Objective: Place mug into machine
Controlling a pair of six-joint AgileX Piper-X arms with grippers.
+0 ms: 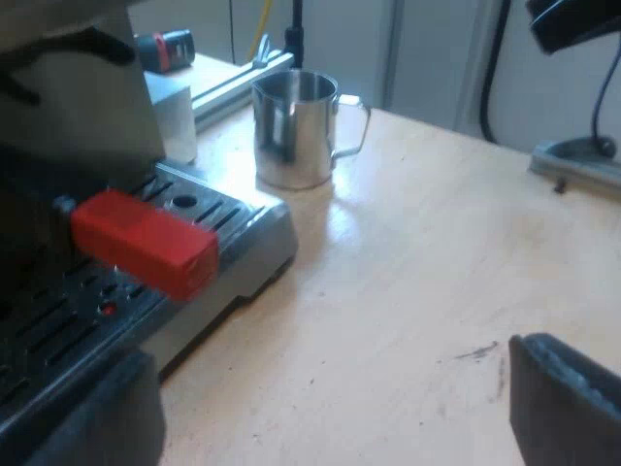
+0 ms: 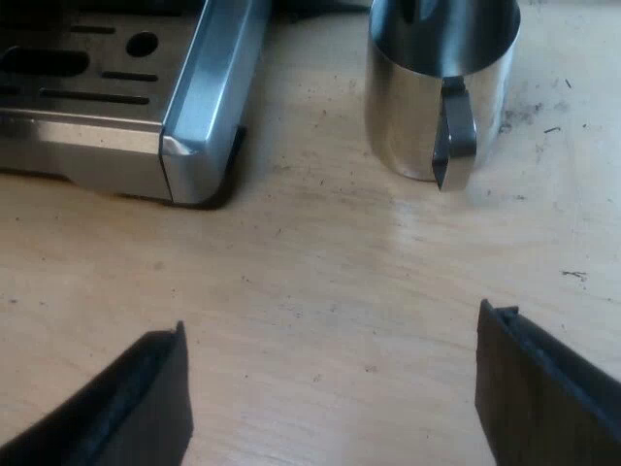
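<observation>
While mug (image 2: 408, 97) stands on wooden table (image 2: 320, 291) | polished steel | cylindrical

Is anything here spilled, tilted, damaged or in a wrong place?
Nothing stands out. The mug stands upright on the table beside the machine's drip tray, with no spill around it. The holder's red end sits at the machine's front.

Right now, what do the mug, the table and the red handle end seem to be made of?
The mug looks like polished steel: it has mirror-like reflections. The table seems to be pale wood or veneer, with grain and small scuffs. The red handle end is probably matte plastic: flat colour, little shine.
</observation>
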